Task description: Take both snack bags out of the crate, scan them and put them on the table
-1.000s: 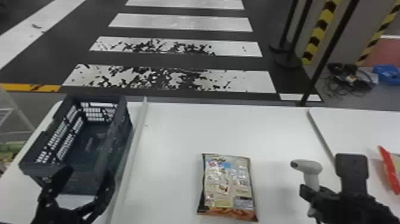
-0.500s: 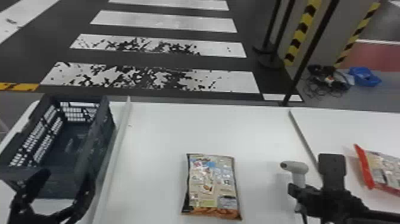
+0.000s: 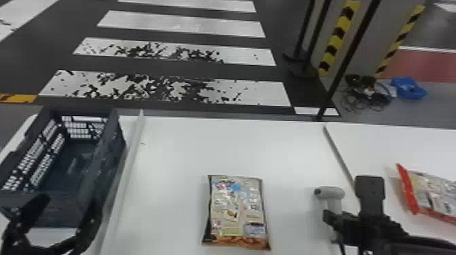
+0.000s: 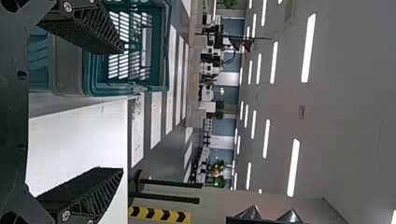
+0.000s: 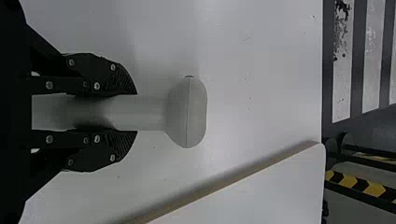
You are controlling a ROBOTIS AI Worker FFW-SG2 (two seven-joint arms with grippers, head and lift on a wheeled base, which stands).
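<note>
2 tools show at the near side of the bench (image 3: 176, 152). The right tool (image 5: 137, 112) is closed around the handle of a pale scanner (image 5: 187, 112), whose head stands just past the fingertips, its nose turned towards the left tool's side. The left tool (image 4: 122, 109) holds nothing, its fingers spread wide beside the near end of the dark crate (image 3: 112, 162). Between the 2 tools, closer to the right, 1 snack bag (image 3: 235, 212) lies flat, printed panels up; on the outer side of the right tool, the red-edged bag (image 3: 434, 200) lies on an adjoining white top (image 3: 359, 145). Both bags are out of the crate, and setting the scanner back down looks like the step in hand; whether either has been read I cannot tell. Next, the right tool wants opening to leave the scanner on the bench. Nearer the left tool, a raised white ridge (image 3: 130, 152) separates the crate from the middle bag. Ahead of both tools, past the far edge, the dark floor carries worn white stripes (image 3: 166, 90); ahead of the right tool are cables (image 3: 368, 91) and a blue object (image 3: 407, 88).
</note>
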